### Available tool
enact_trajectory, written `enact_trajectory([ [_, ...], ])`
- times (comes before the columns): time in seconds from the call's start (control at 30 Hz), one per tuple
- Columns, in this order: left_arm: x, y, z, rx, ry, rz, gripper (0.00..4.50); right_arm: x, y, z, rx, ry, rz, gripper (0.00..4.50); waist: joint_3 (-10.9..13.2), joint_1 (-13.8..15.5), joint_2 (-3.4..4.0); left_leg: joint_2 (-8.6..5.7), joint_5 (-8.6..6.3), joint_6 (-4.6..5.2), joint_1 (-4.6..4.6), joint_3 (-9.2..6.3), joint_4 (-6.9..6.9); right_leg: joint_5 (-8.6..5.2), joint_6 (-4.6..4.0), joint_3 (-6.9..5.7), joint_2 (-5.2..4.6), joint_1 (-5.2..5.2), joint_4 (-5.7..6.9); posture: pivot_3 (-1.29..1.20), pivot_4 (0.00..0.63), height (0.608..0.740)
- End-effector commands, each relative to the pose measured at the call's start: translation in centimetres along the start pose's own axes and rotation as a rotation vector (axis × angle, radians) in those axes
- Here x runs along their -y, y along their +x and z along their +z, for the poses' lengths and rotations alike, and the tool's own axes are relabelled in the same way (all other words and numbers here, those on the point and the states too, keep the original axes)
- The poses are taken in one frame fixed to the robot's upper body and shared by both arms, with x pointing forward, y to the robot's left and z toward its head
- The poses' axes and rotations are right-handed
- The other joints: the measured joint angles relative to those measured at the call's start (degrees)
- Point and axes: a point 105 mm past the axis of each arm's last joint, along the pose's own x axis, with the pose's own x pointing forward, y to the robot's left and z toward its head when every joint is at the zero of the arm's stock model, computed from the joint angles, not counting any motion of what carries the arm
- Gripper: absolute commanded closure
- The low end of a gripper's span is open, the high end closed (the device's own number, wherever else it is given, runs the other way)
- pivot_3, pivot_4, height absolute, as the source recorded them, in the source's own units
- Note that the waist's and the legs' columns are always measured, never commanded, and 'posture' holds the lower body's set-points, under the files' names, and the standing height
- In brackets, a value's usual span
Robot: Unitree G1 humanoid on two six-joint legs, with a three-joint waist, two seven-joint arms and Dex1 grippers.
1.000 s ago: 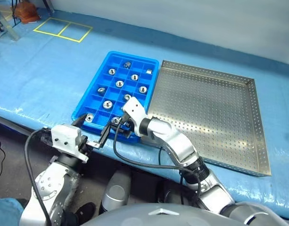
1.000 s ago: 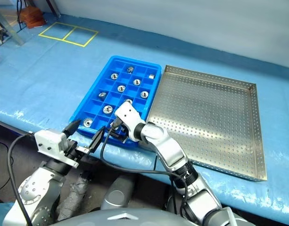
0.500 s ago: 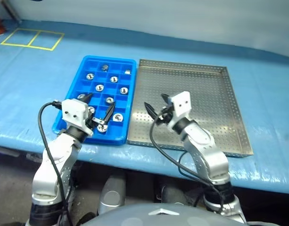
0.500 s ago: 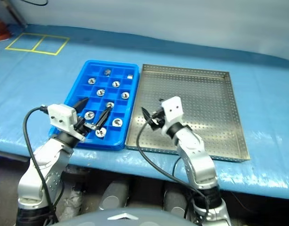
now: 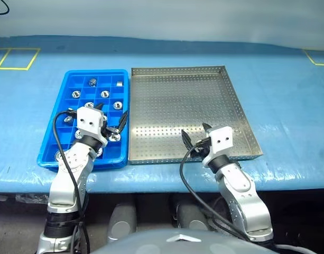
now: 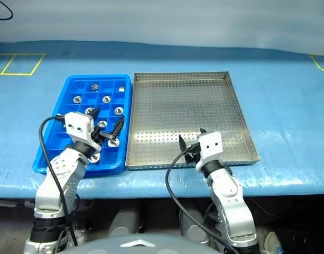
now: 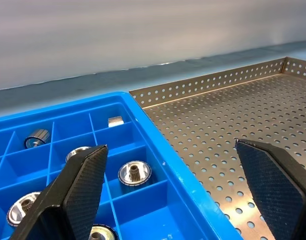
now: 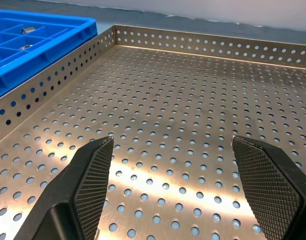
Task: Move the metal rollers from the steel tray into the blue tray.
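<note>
Several metal rollers (image 5: 104,94) sit in the blue tray (image 5: 51,153); the steel tray (image 5: 241,116) looks empty. Both end effectors, left (image 5: 109,123) and right (image 5: 194,136), gape apart, holding nothing. Rollers seem rigid, slick, best pinched across the flange.

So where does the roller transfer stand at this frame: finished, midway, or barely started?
It looks barely started. The steel tray has a bare perforated floor with no part on it, and the metal rollers sit in the compartments of the blue tray. Nothing is in hand: the left gripper over the blue tray and the right gripper over the steel tray's near edge are both open and empty. Every visible roller remains to be moved.
</note>
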Motion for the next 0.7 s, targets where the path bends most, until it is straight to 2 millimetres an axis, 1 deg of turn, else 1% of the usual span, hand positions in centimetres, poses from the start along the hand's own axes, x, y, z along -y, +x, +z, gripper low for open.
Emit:
enact_trajectory([
  [0.03,-0.49,0.12,0.64,0.028,0.012,0.011,0.00,0.10,-0.05,1.33,0.050,0.014,-0.012,0.51,0.00,0.02,0.00,0.00,0.00,0.00,0.00,0.00,0.01,0.00,0.00,0.00,0.00,0.00,0.00,0.04,0.150,0.740],
  [0.3,-0.48,0.06,0.35,0.014,0.010,0.005,0.00,0.11,0.07,0.53,-0.008,0.040,-0.009,0.51,-0.01,0.06,-0.01,-0.02,0.00,0.01,-0.03,-0.01,0.02,0.02,0.02,0.02,0.00,0.00,0.00,0.05,0.150,0.740],
  [0.7,-0.46,0.17,0.22,0.009,0.018,-0.001,0.00,-0.13,0.21,0.66,-0.007,0.040,0.006,0.51,-0.01,0.06,-0.01,-0.02,0.01,0.01,-0.02,-0.01,0.03,0.05,0.06,0.03,0.00,0.01,0.01,0.05,0.150,0.740],
])
